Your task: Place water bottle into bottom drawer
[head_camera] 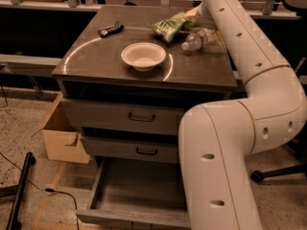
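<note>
The water bottle (196, 40), clear with a white cap, lies on its side on the cabinet top (105, 63) at the back right, cap pointing left. My gripper (203, 24) reaches down at the end of the white arm (249, 56), right over the bottle's far end, beside the green bag. Whether it touches the bottle cannot be told. The bottom drawer (139, 195) is pulled open, its flat grey floor bare; the arm's big lower link hides its right part.
A white bowl (143, 55) sits mid-top. A green snack bag (170, 25) lies left of the bottle. A black tool (110, 29) lies back left. Two upper drawers (139, 116) are shut. A cardboard box (60, 133) stands on the floor at left, with a black pole (19, 190) and cable nearby.
</note>
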`<action>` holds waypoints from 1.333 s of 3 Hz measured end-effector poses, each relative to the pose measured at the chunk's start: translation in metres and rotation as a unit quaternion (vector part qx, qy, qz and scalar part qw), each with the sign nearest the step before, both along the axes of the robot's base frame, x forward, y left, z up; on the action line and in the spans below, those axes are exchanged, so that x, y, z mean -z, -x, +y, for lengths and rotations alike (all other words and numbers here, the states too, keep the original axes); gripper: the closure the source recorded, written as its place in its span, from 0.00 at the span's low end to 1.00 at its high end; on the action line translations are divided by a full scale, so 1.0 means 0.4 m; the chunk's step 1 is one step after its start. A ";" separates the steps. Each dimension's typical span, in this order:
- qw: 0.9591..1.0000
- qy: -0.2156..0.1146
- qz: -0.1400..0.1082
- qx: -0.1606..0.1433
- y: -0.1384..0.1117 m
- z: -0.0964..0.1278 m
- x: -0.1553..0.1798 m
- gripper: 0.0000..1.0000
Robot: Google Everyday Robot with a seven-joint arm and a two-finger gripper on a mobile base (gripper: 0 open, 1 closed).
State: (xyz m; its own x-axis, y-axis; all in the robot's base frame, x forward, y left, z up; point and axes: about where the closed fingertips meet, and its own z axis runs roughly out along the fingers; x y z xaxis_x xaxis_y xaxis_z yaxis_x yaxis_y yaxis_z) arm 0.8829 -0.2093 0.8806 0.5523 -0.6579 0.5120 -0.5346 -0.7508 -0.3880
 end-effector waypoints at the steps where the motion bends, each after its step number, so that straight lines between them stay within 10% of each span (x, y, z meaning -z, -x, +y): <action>1: 1.000 0.019 0.020 -0.002 -0.001 0.008 0.039 0.15; 4: 0.998 0.011 0.056 0.026 0.044 -0.014 0.054 0.86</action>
State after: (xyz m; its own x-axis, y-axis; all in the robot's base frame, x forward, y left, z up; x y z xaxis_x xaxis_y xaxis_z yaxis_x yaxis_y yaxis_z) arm 0.8652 -0.2147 0.8590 0.5726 -0.6765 0.4631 -0.6120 -0.7286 -0.3076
